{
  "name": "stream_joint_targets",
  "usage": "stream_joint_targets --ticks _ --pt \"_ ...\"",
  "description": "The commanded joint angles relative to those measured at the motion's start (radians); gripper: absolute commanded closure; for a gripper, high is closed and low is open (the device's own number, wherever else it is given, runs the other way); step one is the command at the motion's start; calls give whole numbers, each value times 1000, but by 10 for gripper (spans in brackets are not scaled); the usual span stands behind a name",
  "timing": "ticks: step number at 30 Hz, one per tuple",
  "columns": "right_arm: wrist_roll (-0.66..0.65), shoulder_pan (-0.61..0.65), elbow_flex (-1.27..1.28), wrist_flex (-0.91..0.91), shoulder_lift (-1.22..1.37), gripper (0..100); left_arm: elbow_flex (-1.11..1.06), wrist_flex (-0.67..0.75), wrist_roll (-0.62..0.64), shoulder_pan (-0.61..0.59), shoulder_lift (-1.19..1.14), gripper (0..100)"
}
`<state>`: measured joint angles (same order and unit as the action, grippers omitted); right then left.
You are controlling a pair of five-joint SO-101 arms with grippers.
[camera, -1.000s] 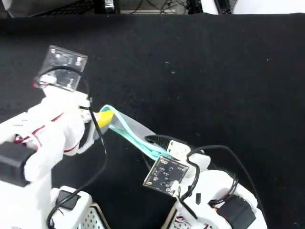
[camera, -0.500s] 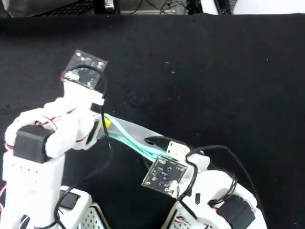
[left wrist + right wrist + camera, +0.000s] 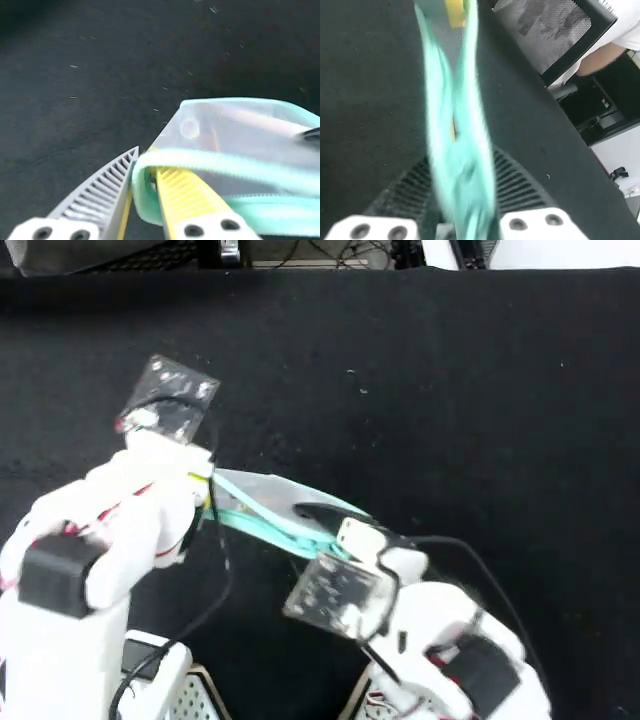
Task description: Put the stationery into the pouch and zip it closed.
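A clear pouch point(image 3: 285, 508) with a mint-green zipper edge hangs above the black table, stretched between my two arms. My left gripper point(image 3: 205, 502) is shut on the pouch's left end; in the left wrist view its grey and yellow fingers point(image 3: 177, 195) pinch the mint edge of the pouch point(image 3: 240, 150). My right gripper point(image 3: 330, 530) holds the other end, its black ribbed fingers point(image 3: 520, 185) shut on the pouch's mint zipper strip point(image 3: 457, 145). Through the clear wall something long and orange-tinted shows faintly inside the pouch.
Black cloth covers the table point(image 3: 450, 390), open to the back and right. The arms' white bases point(image 3: 150, 680) stand at the front edge. A mesh office chair point(image 3: 545, 25) is off the table in the right wrist view.
The left arm shifted a little and its wrist turned. The right gripper moved left and up along the pouch. The pouch now hangs flatter between them.
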<state>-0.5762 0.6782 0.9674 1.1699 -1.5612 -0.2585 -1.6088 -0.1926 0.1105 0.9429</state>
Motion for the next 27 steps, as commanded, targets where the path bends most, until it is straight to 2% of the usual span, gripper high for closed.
stream_joint_targets --ticks 1,6,11,17,20,27 --pt "2 -3 -142 114 -8 820 35 14 -63 -94 54 970" --pt "-5 2 -124 140 -7 890 -19 21 -71 -107 32 970" --pt "0 23 -38 129 -8 892 -22 23 -69 -107 -3 970" --pt "23 169 -8 181 -7 812 -30 57 -69 -107 -52 970" --pt "75 144 51 114 -7 809 -30 57 -68 -105 -58 970" --pt "75 37 206 -83 -7 811 -30 49 -68 -105 -57 970"
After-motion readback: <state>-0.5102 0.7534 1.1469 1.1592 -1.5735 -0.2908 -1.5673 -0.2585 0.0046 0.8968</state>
